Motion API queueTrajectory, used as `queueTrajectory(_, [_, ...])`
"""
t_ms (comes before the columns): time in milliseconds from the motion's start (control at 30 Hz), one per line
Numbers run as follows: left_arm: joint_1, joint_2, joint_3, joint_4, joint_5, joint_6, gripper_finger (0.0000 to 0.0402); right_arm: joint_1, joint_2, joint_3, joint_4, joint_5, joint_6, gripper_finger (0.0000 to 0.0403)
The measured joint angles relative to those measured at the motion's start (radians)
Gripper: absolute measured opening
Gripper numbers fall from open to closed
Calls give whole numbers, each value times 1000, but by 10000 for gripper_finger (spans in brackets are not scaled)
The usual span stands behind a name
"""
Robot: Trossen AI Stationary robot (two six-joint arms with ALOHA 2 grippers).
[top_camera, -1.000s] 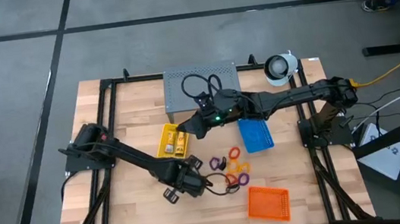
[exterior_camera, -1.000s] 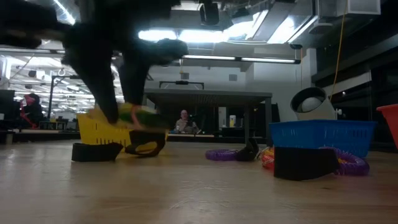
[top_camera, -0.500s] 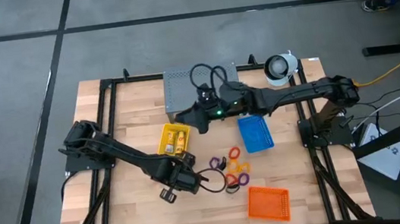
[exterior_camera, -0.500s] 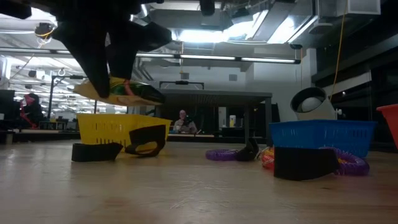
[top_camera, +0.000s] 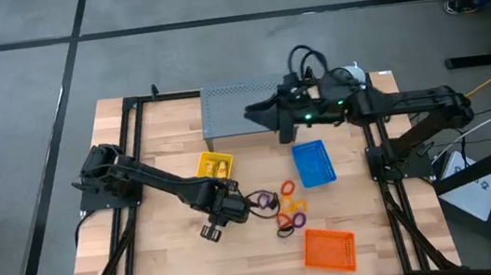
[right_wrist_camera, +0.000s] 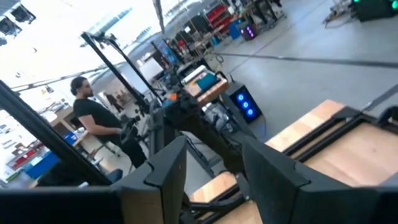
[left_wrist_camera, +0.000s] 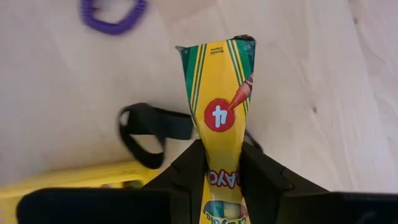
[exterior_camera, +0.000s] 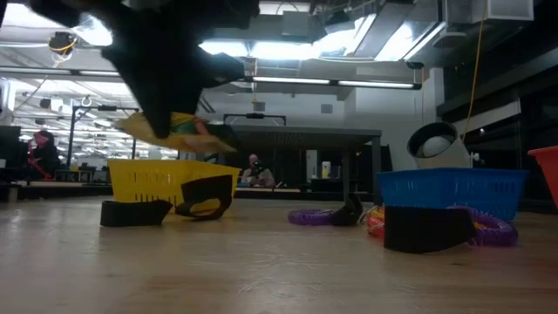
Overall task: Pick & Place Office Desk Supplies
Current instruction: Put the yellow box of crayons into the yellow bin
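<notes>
While our left gripper (left_wrist_camera: 221, 171) hangs above the wooden table (top_camera: 166, 251), its two dark fingers (left_wrist_camera: 186, 171) are pinched on a yellow-and-green crayon packet (left_wrist_camera: 219, 118), which stands out forward from between them with its printed end well past the tips. We see the packet in the low view (exterior_camera: 179, 133) lifted clear of the tabletop, tilted, and higher than the rim of the yellow tray (exterior_camera: 148, 181). From above, our left gripper (top_camera: 224, 211) sits just beside the yellow tray (top_camera: 213, 167), on the side toward the coloured loops (top_camera: 289, 209). Under the held packet lie a black strap loop on the bare wood and, farther off, a purple loop (left_wrist_camera: 112, 11).

Our right gripper (top_camera: 261, 112) is raised over the grey perforated stand (top_camera: 233, 111), well apart from the supplies. Its fingers (right_wrist_camera: 168, 171) stand spread with nothing between them, and it looks out into the room, where a person (right_wrist_camera: 93, 124) stands. A blue tray (top_camera: 313, 164) and an orange tray (top_camera: 328, 248) flank the loops on the table.
</notes>
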Motion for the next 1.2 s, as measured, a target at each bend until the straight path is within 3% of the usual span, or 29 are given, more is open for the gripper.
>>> queueTrajectory(333, [165, -113, 2, 14, -1, -162, 86, -6, -51, 0, -42, 22, -38, 160])
queueTrajectory(567, [310, -200, 2, 16, -62, -412, 86, -6, -51, 0, -64, 13, -41, 160])
queueTrajectory(733, [374, -208, -20, 12, -137, -669, 86, -10, -51, 0, -68, -39, -42, 160])
queueTrajectory(967, [355, -207, -176, 105, -160, -1020, 86, -23, -51, 0, -105, -122, -42, 160])
queueTrajectory(1200, [285, -207, -261, 123, -220, -1240, 86, -47, -51, 0, -106, -251, -49, 160])
